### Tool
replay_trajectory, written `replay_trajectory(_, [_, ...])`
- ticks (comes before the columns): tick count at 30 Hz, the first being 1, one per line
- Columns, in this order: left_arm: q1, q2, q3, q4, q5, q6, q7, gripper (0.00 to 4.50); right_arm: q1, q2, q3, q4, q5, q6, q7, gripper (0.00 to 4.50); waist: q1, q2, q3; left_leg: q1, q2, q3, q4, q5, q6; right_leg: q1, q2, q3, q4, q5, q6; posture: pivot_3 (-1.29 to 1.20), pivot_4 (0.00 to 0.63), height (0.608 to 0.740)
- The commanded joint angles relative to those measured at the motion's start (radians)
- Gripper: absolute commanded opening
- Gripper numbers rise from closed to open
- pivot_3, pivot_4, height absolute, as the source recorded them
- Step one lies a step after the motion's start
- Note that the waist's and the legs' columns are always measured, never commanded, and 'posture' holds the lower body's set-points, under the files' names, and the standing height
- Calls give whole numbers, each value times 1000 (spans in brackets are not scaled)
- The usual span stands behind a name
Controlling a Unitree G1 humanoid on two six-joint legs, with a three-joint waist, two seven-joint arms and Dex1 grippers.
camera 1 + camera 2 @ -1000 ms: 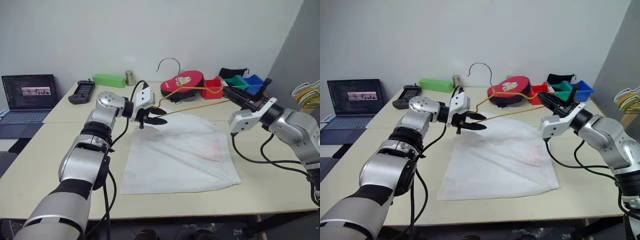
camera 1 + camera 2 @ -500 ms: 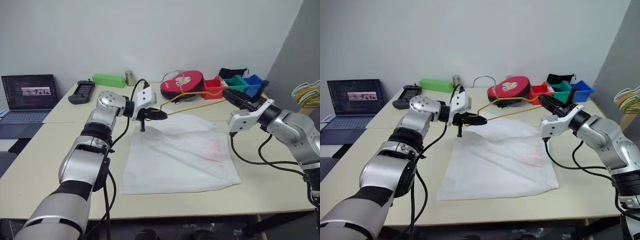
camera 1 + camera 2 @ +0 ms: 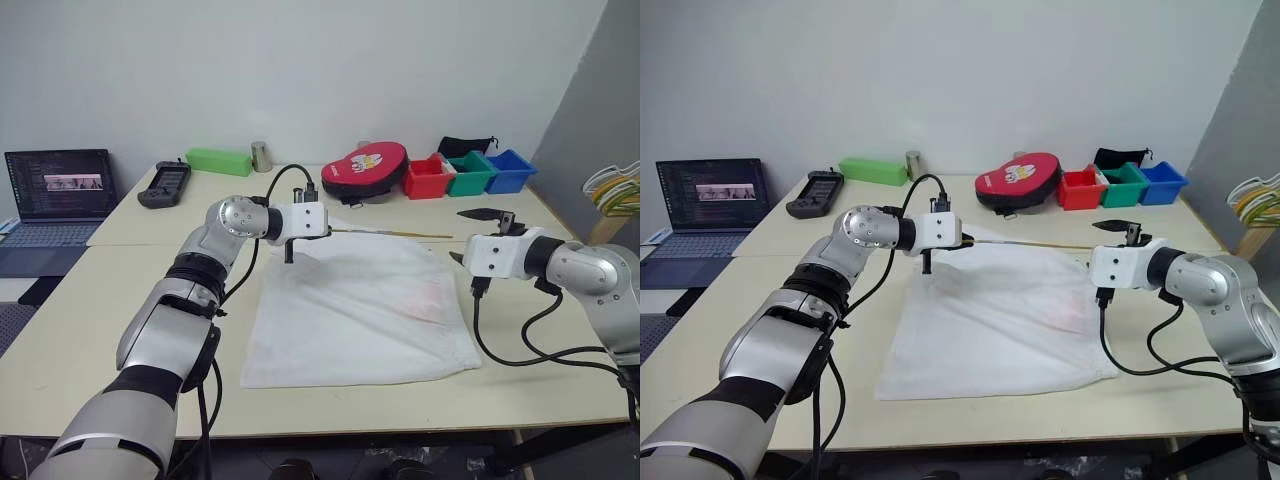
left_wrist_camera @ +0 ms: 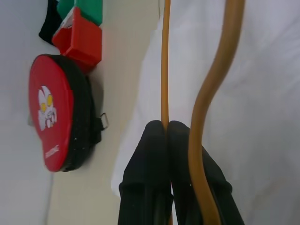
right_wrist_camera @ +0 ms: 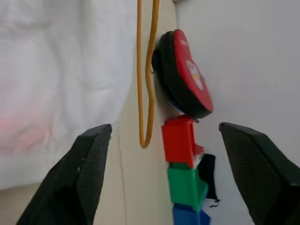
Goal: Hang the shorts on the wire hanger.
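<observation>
A: How are the two end effectors found?

B: The left end effector (image 4: 165,136) is clamped together on the wire hanger (image 3: 385,232), which is held nearly flat, its long axis running across the worktop (image 3: 90,340) from the left end effector toward the right one. The right end effector (image 5: 164,136) is spread wide apart with nothing gripped, the hanger's free tip lying just ahead of it

A: And the shorts?

B: The shorts (image 3: 360,310) are spread flat on the worktop between the two arms, directly beneath and on the near side of the hanger. The far edge of the fabric is overlapped by the wire

A: Which arm is better placed?

B: The right one is judged nearer to the free end and to that side of the shorts. A red zip case (image 3: 365,170) and three coloured bins (image 3: 470,175) are set well beyond
</observation>
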Motion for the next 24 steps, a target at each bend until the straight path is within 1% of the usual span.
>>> replay_trajectory(1, [-6, 8, -6, -90, 9, -58, 39, 0, -47, 28, 9, -27, -1, 119, 13, 4483, 0, 0, 0, 0, 0, 0, 0, 0, 0, 0, 0, 0, 0, 0, 0, 171, 0, 740])
replay_trajectory(6, [22, -8, 1, -189, -28, -44, 11, 0, -96, 56, 53, 42, -52, 161, -15, 4483, 0, 0, 0, 0, 0, 0, 0, 0, 0, 0, 0, -1, 0, 0, 0, 181, 0, 740])
replay_trajectory(9, [52, -6, -7, -265, -40, -23, -21, 0, -127, 72, 81, 88, -89, 154, -40, 4483, 0, 0, 0, 0, 0, 1, 0, 0, 0, 0, 0, -1, 0, 0, 0, 186, 0, 740])
replay_trajectory(13, [95, -7, 0, -320, -54, 26, -35, 0, -144, 91, 80, 93, -89, 166, -51, 4483, 0, 0, 0, 0, 0, 0, 0, 0, 0, 0, 0, 0, 0, 0, 0, 189, 0, 740])
replay_trajectory(14, [97, -5, -1, -326, -50, 31, -32, 0, -141, 90, 79, 89, -86, 165, -48, 4199, 1, 0, 0, 0, 0, 0, 0, 0, 0, -1, 0, 0, 0, 0, 0, 189, 0, 740])
replay_trajectory(16, [98, -5, -1, -334, -47, 37, -28, 0, -131, 85, 81, 84, -84, 156, -40, 4037, 2, 0, 0, 0, 0, 0, 0, 0, 0, -1, 0, -1, 0, 0, 0, 191, 0, 740])
replay_trajectory(17, [99, -6, -2, -337, -46, 39, -27, 0, -128, 83, 81, 83, -84, 153, -38, 3836, 3, 0, 0, 0, 0, 0, 0, 0, 0, -1, 0, -1, 0, 0, 0, 190, 0, 740])
replay_trajectory(18, [98, -7, -2, -339, -45, 42, -25, 0, -127, 82, 83, 83, -86, 148, -39, 3534, 3, 0, 0, 0, 0, 0, 0, 0, 0, -1, 0, -1, 0, 0, 0, 190, 0, 740])
replay_trajectory(20, [89, -8, -7, -333, -26, 42, -5, 0, -121, 77, 81, 80, -89, 142, -39, 3164, 4, 0, 0, 0, 0, 0, 0, 0, 0, -1, 0, -1, 0, 0, 0, 190, 0, 740])
replay_trajectory(24, [78, -11, -14, -312, -7, 38, 21, 0, -107, 64, 76, 73, -85, 137, -30, 2267, 4, 0, 0, 0, 0, 0, 0, 0, 0, -1, 0, -1, 0, 0, 0, 190, 0, 740])
